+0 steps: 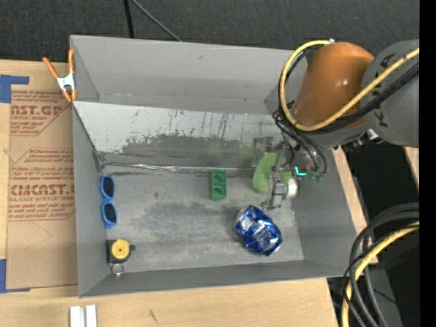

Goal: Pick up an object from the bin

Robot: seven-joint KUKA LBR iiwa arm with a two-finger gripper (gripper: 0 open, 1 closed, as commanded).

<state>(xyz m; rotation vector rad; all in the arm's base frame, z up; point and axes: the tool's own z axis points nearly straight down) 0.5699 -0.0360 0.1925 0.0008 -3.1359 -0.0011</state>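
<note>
My gripper (278, 193) is low in the right part of the bin, close to the back wall. A pale green rounded thing (261, 174) lies right against its left side; whether it is gripped I cannot tell. Just below the gripper sits a crumpled blue and white packet (258, 231). A small dark green block (217, 184) stands to the left of the pale green thing, apart from it.
Blue sunglasses (107, 201) lie by the left wall. A yellow and black tape measure (119, 251) sits in the front left corner. The arm's orange cover and cables hang over the bin's right rim.
</note>
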